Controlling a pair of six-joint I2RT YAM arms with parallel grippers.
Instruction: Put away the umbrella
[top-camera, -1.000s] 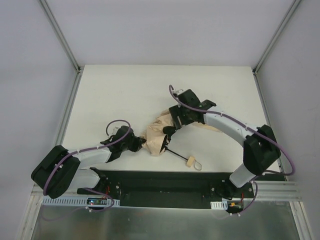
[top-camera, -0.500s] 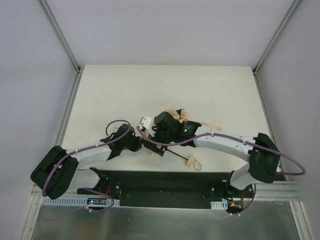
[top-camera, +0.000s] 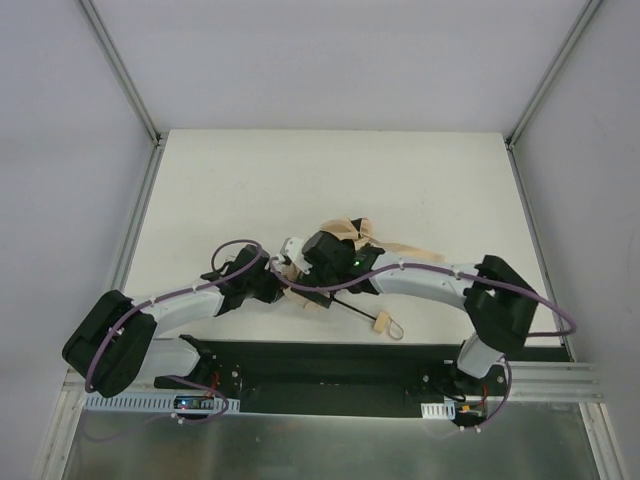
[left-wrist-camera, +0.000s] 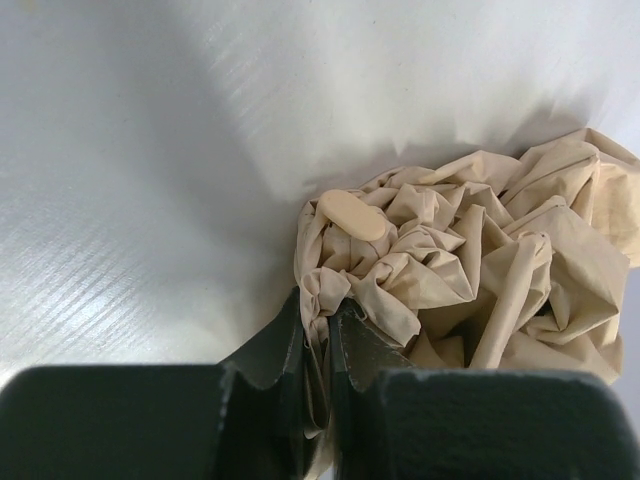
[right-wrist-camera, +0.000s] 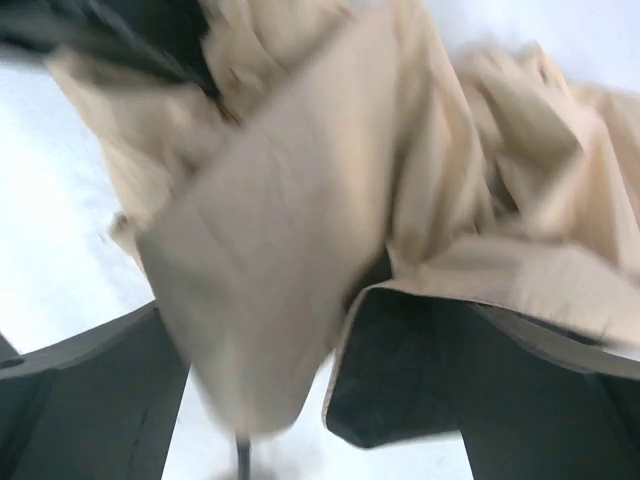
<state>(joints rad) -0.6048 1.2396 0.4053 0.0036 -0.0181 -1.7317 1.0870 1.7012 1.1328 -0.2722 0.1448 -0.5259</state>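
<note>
The umbrella (top-camera: 352, 232) lies crumpled mid-table, its beige canopy bunched under both arms. Its thin dark shaft runs to the pale knob handle (top-camera: 381, 321) near the front edge. My left gripper (top-camera: 283, 290) is shut on a fold at the canopy's left edge; the left wrist view shows that fabric (left-wrist-camera: 470, 270) pinched in the gripper (left-wrist-camera: 325, 312). My right gripper (top-camera: 303, 272) sits low over the canopy, open. In the right wrist view its fingers (right-wrist-camera: 90, 400) stand wide apart, with blurred beige fabric (right-wrist-camera: 290, 230) and black lining (right-wrist-camera: 400, 380) hanging between them.
The white table (top-camera: 250, 190) is walled by pale panels and aluminium posts (top-camera: 125, 80) at the back corners. A black base plate (top-camera: 330, 362) runs along the near edge between the arm bases. A small strap loop (top-camera: 397, 329) trails from the knob.
My right arm swung from the umbrella's back right down and left over the canopy, and its jaws opened wide. The left gripper kept its hold and place.
</note>
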